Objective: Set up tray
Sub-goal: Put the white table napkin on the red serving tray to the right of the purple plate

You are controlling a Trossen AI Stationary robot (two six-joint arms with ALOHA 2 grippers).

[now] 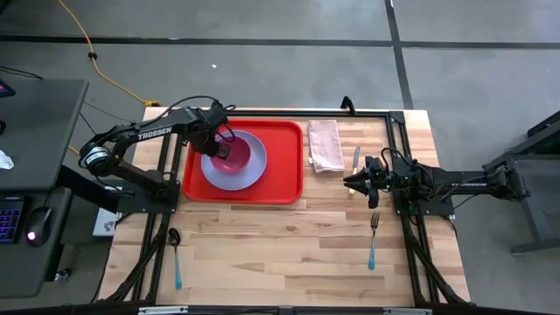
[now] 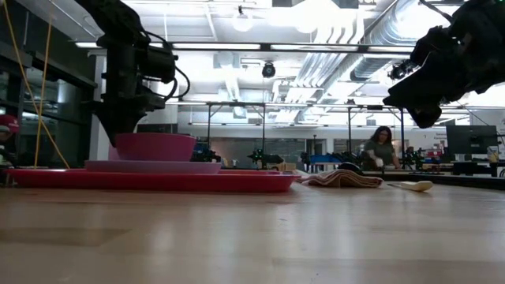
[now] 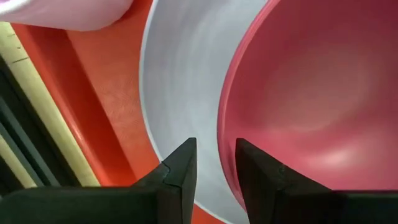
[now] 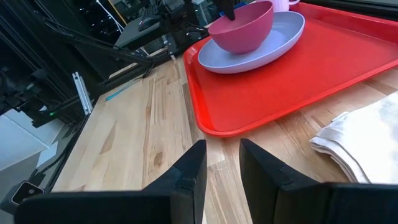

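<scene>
White "TROSSEN" lettering on left arm (image 1: 144, 133)

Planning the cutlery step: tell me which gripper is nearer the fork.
Right. The right gripper hangs well above the table, a short way behind the fork. The left gripper is far across, at the pink bowl on the tray.

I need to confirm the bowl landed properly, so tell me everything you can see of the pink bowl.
The pink bowl is round, deep and plain, smooth like plastic, empty inside. It stands upright on the lavender plate, roughly centred, and the plate lies on the red tray. The left gripper is right at its rim, the fingers straddling the wall with a little gap showing, so it looks like it is letting go. Nothing else touches the bowl.
</scene>
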